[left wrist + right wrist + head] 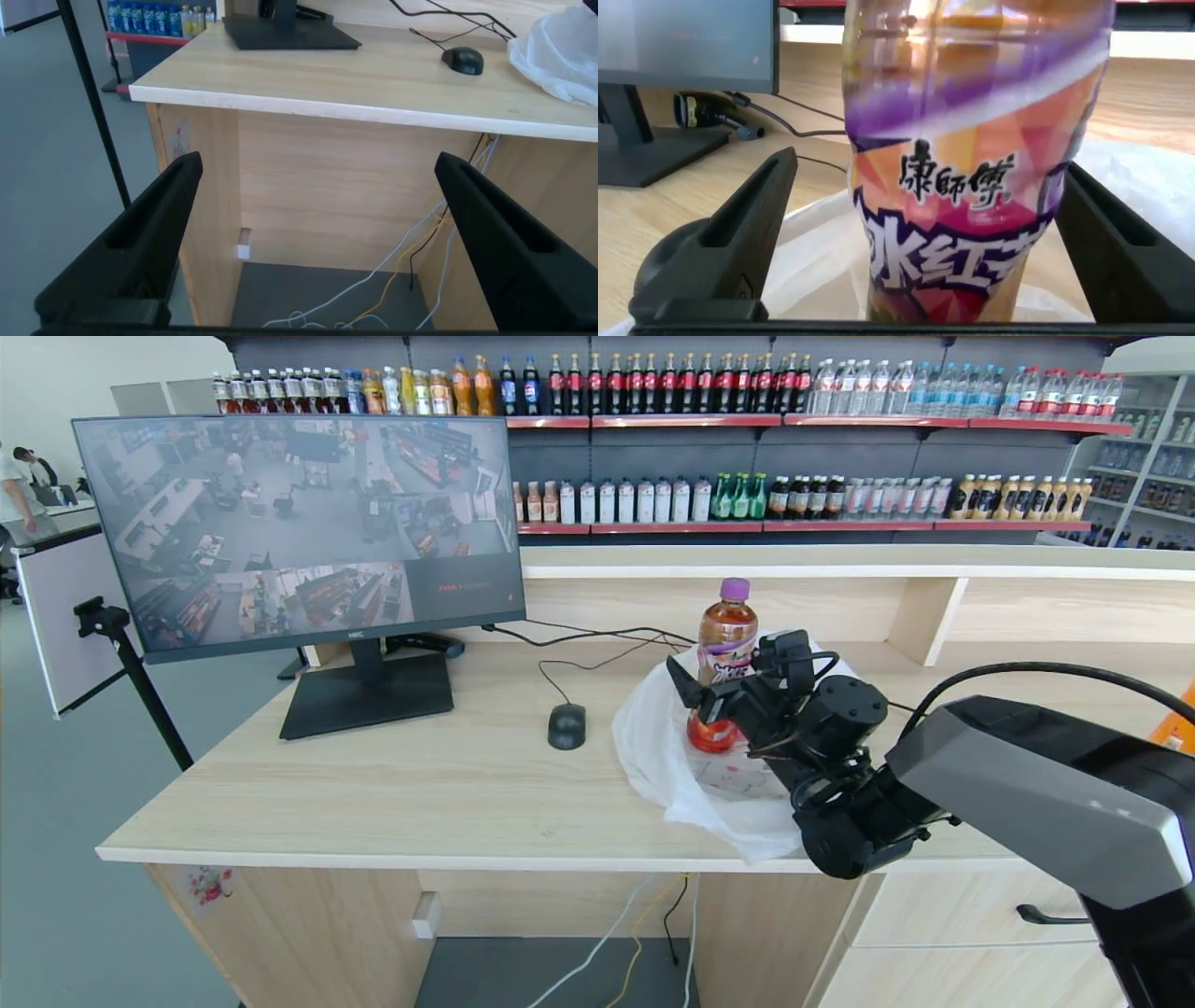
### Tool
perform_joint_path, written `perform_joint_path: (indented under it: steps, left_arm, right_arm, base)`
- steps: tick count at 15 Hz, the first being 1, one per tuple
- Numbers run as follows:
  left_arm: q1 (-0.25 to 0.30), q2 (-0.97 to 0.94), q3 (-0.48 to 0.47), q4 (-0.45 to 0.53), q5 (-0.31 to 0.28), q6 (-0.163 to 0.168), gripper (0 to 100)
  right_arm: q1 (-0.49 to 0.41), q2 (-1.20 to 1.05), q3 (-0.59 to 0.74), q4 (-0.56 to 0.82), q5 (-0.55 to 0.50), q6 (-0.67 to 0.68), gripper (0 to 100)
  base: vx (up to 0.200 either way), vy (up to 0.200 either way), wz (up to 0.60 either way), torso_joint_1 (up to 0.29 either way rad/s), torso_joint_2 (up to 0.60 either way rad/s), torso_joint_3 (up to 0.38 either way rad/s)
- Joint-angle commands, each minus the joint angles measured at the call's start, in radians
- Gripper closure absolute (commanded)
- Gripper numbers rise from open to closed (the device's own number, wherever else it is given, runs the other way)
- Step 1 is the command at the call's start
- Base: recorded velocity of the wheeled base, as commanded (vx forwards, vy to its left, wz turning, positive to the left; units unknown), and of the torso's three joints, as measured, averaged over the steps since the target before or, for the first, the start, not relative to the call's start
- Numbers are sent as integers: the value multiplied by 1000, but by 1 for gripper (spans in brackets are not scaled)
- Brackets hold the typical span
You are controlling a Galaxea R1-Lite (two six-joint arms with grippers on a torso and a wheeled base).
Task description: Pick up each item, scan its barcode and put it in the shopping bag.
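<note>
- Head view: a pale wooden shop counter (pixel 420 784) carries a crumpled white plastic shopping bag (pixel 653 747), with a clear plastic bottle of reddish-brown tea with a purple cap (pixel 726 635) standing upright in its mouth.
- The bottle's base shows through the thin plastic, so it appears to sit inside the bag.
- The right gripper (pixel 714 686) is level with the bottle's label. In the right wrist view, its black fingers (pixel 738 233) stand spread on either side of the bottle (pixel 971 187), with a visible gap on at least one side, so the bottle is not clamped.
- The left gripper (pixel 318 168) hangs below the counter's edge, facing the counter's front, with its fingers wide apart and nothing between them.
- A black computer monitor (pixel 299 523) and a black mouse (pixel 567 725) sit on the counter to the left of the bag.
- Progress, as a judgement: this bottle looks bagged, with only the arm's withdrawal left for it.
- Whether its barcode was scanned cannot be told.
- Shelves of bottled drinks (pixel 794 499) line the wall behind the counter.
</note>
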Motion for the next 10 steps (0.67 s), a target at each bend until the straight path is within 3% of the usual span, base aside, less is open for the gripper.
perform_joint_path:
  steps: [1,4,10]
  left_arm:
    - [2,0,0,0,0,-1,0]
    - [2,0,0,3,0,2,0]
    - [2,0,0,4,0,1,0]
  right_arm:
    - [0,-49,25,-1,0,0,0]
    - [-1,-129,120,-1,0,-9,0]
    - [-7,-421,557,-1,-1,-30,0]
  base:
    - [0,0,0,0,0,0]
    - [0,0,0,0,0,0]
    - [0,0,0,0,0,0]
